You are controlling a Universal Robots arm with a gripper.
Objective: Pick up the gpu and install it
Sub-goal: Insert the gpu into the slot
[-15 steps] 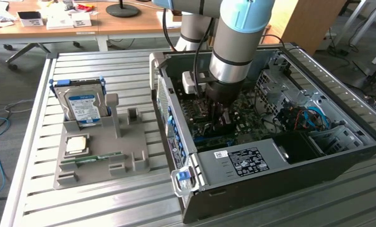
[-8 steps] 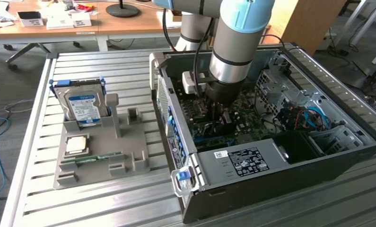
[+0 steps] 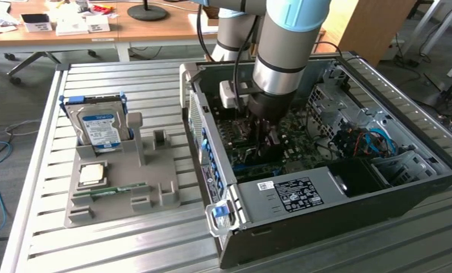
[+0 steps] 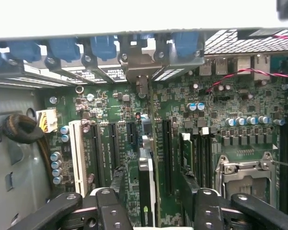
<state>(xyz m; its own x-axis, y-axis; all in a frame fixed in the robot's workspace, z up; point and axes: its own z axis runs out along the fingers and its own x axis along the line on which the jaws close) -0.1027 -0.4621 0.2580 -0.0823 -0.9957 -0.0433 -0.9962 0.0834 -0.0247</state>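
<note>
The gpu point(image 4: 146, 191) stands edge-on in a motherboard point(image 4: 230, 105) expansion slot. Its silver bracket point(image 4: 138, 64) sits against the case's rear slot openings. My gripper point(image 4: 152, 178) hangs low over the card with one finger on each side. Bare board shows between each finger point(image 4: 119, 177) and the card, so the jaws stand apart from it. In the exterior view the gripper point(image 3: 262, 145) reaches deep into the open computer case point(image 3: 438, 153), and the card under it is mostly hidden by the arm.
A grey parts tray point(image 3: 119, 170) lies at the exterior view's left of the case, holding a hard drive point(image 3: 98, 126), a CPU point(image 3: 91, 173) and a RAM stick point(image 3: 108, 190). The power supply point(image 3: 302, 193), blue cables point(image 3: 377, 142), CPU socket point(image 4: 245, 179) and a black cable bundle point(image 4: 19, 129) crowd the case.
</note>
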